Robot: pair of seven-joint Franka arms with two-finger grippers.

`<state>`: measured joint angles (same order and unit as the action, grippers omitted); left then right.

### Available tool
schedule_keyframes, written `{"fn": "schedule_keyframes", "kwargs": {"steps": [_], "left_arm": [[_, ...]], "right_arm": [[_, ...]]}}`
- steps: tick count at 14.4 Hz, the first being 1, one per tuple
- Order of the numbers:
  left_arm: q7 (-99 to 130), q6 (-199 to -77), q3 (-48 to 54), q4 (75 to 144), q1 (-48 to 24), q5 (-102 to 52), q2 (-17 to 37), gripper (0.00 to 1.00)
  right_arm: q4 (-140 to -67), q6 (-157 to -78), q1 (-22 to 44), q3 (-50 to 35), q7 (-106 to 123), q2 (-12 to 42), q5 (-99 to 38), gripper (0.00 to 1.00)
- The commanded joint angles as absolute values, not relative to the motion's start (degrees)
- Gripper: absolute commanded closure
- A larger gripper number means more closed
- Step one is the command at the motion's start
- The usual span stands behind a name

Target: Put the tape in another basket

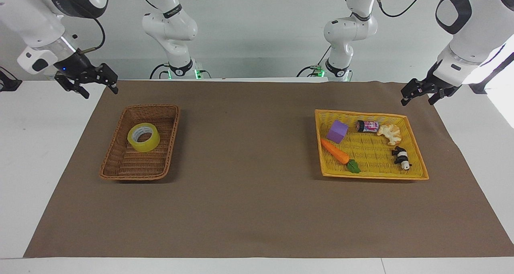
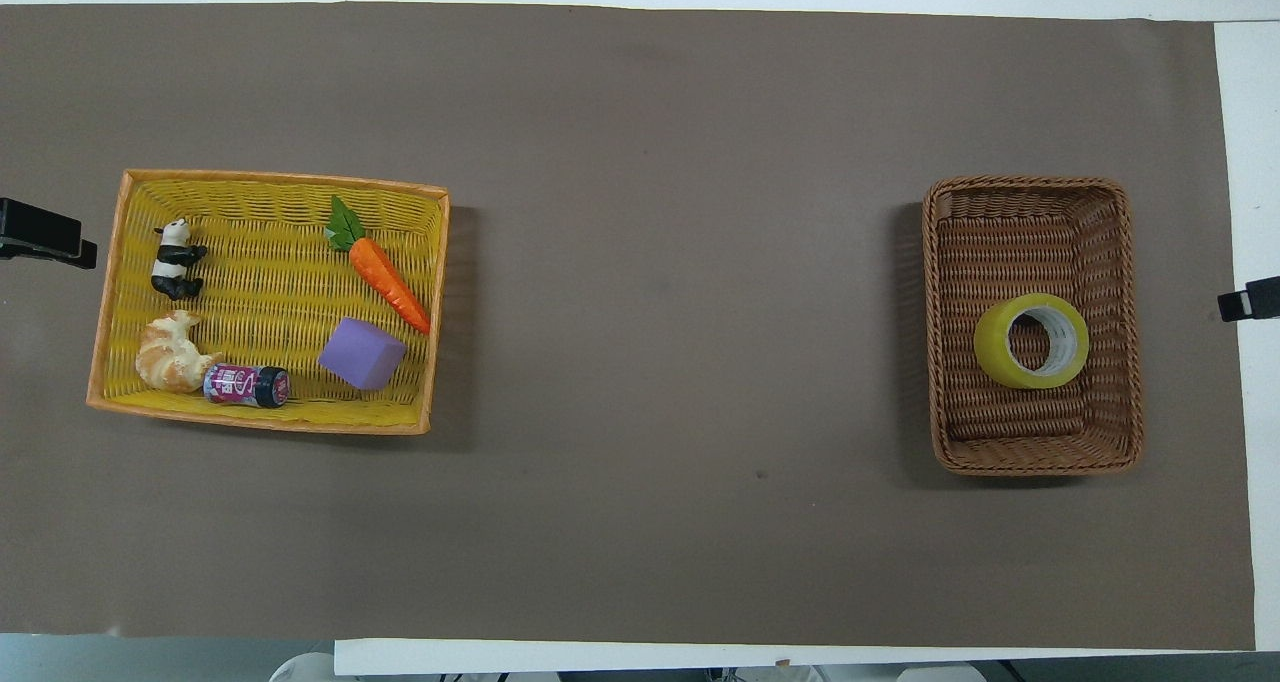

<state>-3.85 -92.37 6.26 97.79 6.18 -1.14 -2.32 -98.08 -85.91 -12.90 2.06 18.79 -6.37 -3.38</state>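
Observation:
The yellow tape (image 1: 144, 145) lies flat in the dark brown wicker basket (image 1: 132, 176), in the half nearer the robots. It also shows in the overhead view (image 2: 995, 350), in the same basket (image 2: 1030, 184). My right gripper (image 1: 102, 94) is open and empty, raised over the table by the mat's corner, apart from the basket. Only its tip (image 2: 1250, 304) shows in the overhead view. My left gripper (image 1: 416, 102) is open and empty and waits over the mat beside the yellow tray basket (image 1: 373, 176); it also shows in the overhead view (image 2: 45, 237).
The yellow tray basket (image 2: 270, 424) holds a purple block (image 2: 362, 354), a carrot (image 2: 388, 280), a small can (image 2: 246, 385), a croissant (image 2: 170, 352) and a panda figure (image 2: 175, 259). A brown mat (image 2: 680, 312) covers the table between the baskets.

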Motion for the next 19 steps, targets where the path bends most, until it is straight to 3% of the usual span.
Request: {"fn": "schedule_keyframes", "kwargs": {"steps": [1,5,12,19], "left_arm": [[-4.39,-91.76,5.8,98.09,5.71,-0.09,-2.81,0.0],[-4.39,-91.67,5.8,98.09,5.71,-0.09,-2.81,0.0],[-4.39,-91.76,5.8,98.09,5.71,-0.09,-2.81,0.0],[-4.39,-91.76,5.8,98.09,5.71,-0.09,-2.81,0.0]], "right_arm": [[-93.61,-79.39,-10.22,2.8,12.95,-4.31,-0.88,0.0],[-86.75,-76.46,-6.24,5.71,10.73,-1.14,-0.79,0.0],[-92.19,-79.19,-5.1,6.76,9.93,-3.25,-0.79,0.0],[-92.46,-79.54,-4.84,6.5,9.93,-1.42,-0.79,0.0]]}}
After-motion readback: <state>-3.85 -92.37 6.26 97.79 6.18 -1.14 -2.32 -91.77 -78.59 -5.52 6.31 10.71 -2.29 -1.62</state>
